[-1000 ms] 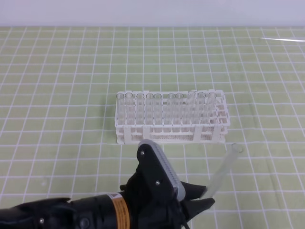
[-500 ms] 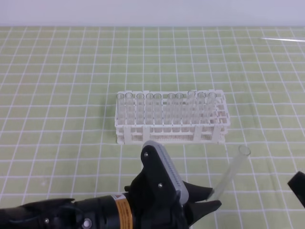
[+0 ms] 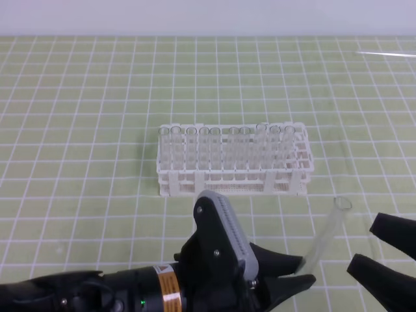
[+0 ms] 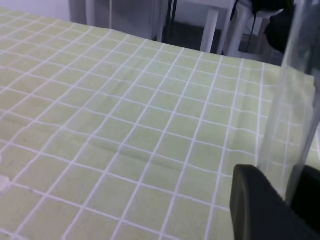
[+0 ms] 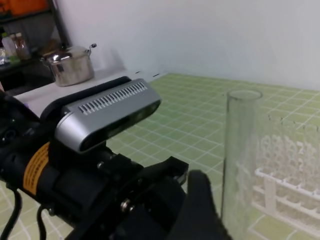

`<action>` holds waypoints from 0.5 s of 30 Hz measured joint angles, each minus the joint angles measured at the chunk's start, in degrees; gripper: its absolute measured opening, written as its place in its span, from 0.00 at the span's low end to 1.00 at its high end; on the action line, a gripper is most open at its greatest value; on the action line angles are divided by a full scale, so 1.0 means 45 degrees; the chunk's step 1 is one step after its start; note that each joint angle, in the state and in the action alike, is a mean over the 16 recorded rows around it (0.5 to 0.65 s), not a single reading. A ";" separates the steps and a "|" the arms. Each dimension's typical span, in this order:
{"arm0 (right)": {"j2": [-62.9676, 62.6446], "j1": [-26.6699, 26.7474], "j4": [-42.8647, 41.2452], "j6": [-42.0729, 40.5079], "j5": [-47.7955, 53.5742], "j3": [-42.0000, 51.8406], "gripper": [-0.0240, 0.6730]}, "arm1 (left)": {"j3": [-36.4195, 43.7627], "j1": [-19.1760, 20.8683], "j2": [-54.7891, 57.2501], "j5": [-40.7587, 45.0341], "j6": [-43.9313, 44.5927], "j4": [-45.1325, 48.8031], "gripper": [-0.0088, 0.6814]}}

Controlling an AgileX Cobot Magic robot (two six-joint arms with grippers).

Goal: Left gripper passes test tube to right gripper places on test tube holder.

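My left gripper point(image 3: 307, 271) reaches in from the bottom of the exterior view, shut on the lower end of the clear test tube point(image 3: 327, 233). The tube leans up and to the right, its open rim on top. In the left wrist view the tube point(image 4: 290, 120) rises between the black fingers point(image 4: 257, 205). My right gripper point(image 3: 361, 244) stands open at the bottom right, just right of the tube and apart from it. In the right wrist view the tube point(image 5: 241, 165) stands upright close ahead, with the left gripper point(image 5: 125, 190) to the left of it. The white test tube holder point(image 3: 234, 170) sits mid-table, with several clear tubes in it.
A green cloth with a white grid point(image 3: 97, 130) covers the table. In the right wrist view a steel pot point(image 5: 70, 65) stands on a side surface far to the left, and the holder point(image 5: 287, 175) lies behind the tube.
The right gripper has come into view at the bottom right, open, near the tube. The left gripper has carried the tube a little to the right.
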 joint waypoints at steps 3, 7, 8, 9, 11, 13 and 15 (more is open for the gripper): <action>0.0244 0.0000 -0.0009 -0.0465 0.0359 -0.0088 0.10 | 0.0000 0.0001 -0.0016 -0.0215 -0.0195 0.0121 0.02; 0.0367 0.0000 -0.0017 -0.0855 0.0588 -0.0267 0.10 | -0.0001 0.0001 -0.0023 -0.0415 -0.0457 0.0282 0.02; 0.0374 0.0000 -0.0019 -0.0915 0.0612 -0.0314 0.10 | -0.0002 0.0001 -0.0023 -0.0430 -0.0512 0.0327 0.02; 0.0379 0.0000 -0.0019 -0.0962 0.0630 -0.0362 0.10 | -0.0002 0.0001 -0.0023 -0.0462 -0.0552 0.0368 0.02; 0.0391 0.0000 -0.0018 -0.1019 0.0661 -0.0457 0.10 | -0.0004 0.0000 -0.0008 -0.0498 -0.0612 0.0441 0.02; 0.0428 0.0000 -0.0016 -0.1075 0.0705 -0.0542 0.10 | -0.0004 0.0001 -0.0023 -0.0612 -0.0683 0.0497 0.02; 0.0489 0.0000 -0.0013 -0.1122 0.0751 -0.0607 0.10 | -0.0007 0.0001 -0.0014 -0.0704 -0.0731 0.0511 0.02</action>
